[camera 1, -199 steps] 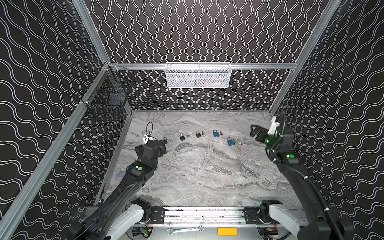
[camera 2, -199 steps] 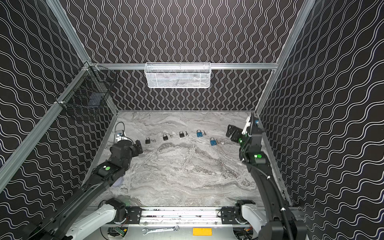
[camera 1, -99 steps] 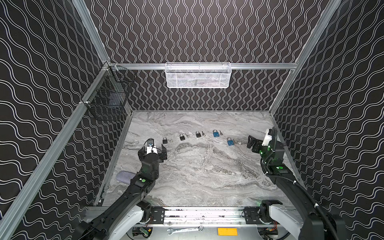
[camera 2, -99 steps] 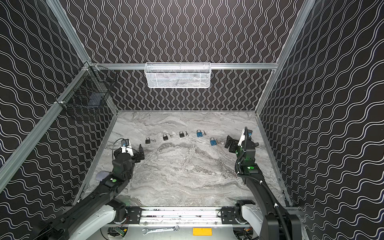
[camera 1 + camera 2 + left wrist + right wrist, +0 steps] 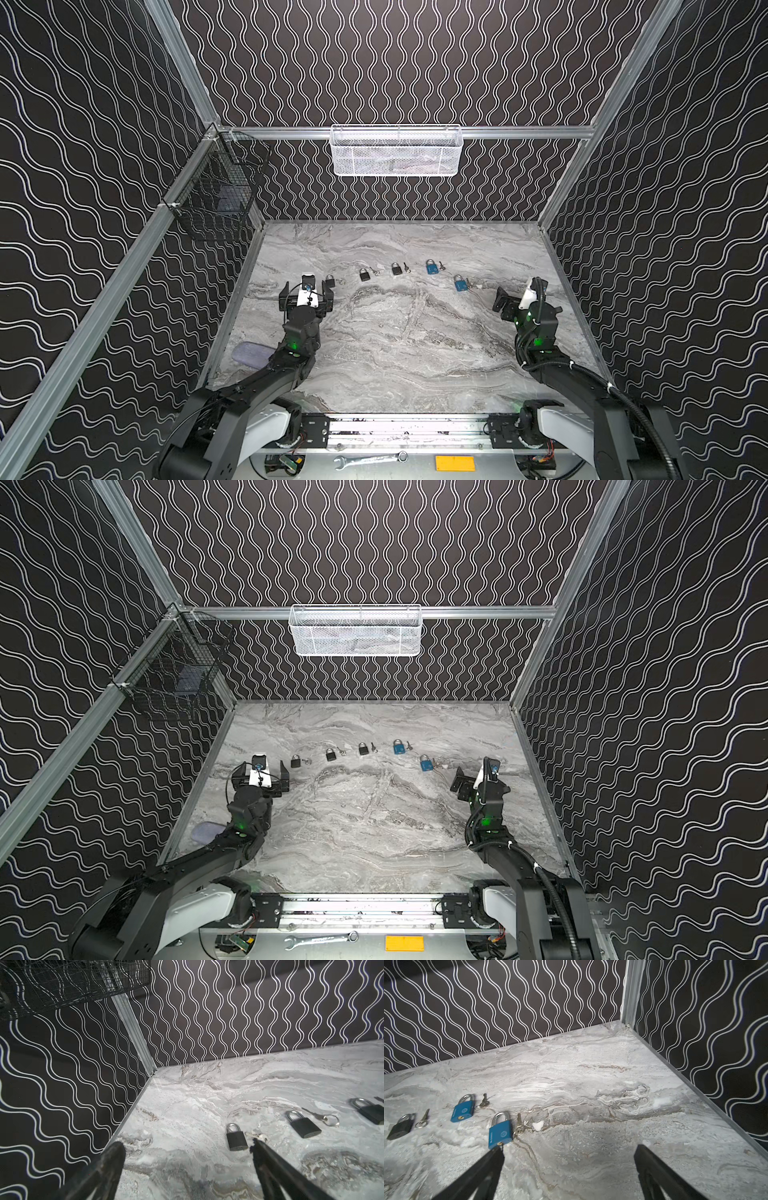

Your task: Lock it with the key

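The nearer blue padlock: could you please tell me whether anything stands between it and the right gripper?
Nothing visible does. Only bare table separates the open right gripper from the blue padlock; its key lies alongside, off the direct line.

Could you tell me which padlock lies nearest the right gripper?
The blue padlock at the row's right end, set forward of the other blue one.

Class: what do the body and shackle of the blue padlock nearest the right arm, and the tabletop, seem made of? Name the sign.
Padlock body: likely metal under a matte blue coating; even flat colour, brass-coloured keyhole.
Shackle: apparently polished steel; silvery with bright glints.
Tabletop: smooth, grey marble veining; real stone or printed laminate cannot be told.
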`<state>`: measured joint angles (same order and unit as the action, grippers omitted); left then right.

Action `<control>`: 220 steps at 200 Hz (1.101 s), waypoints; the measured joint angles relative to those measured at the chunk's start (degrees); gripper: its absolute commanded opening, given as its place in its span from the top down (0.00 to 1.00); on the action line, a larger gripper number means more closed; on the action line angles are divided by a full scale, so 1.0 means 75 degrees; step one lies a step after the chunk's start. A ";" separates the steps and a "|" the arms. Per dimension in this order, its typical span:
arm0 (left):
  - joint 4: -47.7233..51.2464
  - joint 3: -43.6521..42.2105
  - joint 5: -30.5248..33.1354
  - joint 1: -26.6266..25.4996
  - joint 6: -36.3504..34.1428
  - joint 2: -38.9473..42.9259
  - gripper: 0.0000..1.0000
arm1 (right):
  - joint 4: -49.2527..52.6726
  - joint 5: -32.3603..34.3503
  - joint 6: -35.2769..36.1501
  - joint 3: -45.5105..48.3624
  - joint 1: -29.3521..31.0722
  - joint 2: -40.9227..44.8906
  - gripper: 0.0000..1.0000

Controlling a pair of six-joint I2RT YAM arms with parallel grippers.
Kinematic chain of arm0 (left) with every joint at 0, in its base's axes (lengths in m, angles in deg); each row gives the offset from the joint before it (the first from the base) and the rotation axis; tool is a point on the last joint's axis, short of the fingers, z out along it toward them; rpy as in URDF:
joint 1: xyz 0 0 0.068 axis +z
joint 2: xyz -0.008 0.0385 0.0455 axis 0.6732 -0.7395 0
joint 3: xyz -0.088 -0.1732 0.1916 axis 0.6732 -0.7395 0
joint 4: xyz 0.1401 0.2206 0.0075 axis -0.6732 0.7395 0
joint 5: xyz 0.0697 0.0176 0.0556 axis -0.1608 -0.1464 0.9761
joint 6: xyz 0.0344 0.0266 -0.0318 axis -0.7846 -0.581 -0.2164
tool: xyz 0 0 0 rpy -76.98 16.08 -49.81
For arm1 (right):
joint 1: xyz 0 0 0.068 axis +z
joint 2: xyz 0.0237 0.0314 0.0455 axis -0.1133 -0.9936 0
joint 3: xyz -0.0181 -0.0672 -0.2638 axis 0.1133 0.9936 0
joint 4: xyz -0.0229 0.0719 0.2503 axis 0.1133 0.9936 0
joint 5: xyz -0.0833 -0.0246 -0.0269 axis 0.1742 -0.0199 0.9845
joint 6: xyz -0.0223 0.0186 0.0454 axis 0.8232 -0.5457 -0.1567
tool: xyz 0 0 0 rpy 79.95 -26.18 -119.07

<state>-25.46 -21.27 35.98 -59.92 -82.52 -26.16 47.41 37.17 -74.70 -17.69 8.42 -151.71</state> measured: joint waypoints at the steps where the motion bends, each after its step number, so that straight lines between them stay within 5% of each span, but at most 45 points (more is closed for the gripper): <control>1: -0.0032 -0.0009 -0.0035 0.0026 -0.0003 -0.0006 0.02 | -0.0044 0.0006 0.0009 0.0015 -0.0006 -0.0017 0.00; 55: -0.1087 -0.0157 -0.1626 0.0495 -0.0146 -0.0915 0.02 | -0.1880 0.0125 0.0242 0.0586 -0.0114 -0.0935 0.00; 179: -0.3060 -0.0102 -0.2559 0.0918 -0.0248 -0.3083 0.02 | -0.5648 -0.0991 0.0807 0.1326 -0.0667 -0.3112 0.00; 220: -0.3048 0.0038 -0.2704 0.1000 -0.0242 -0.3121 0.01 | -0.5794 -0.1274 0.0764 0.1134 -0.0822 -0.3258 0.00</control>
<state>-48.33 -20.99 15.69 -52.42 -84.34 -49.57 3.96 27.62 -68.97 -9.19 2.26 -176.15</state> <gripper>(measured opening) 0.986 0.999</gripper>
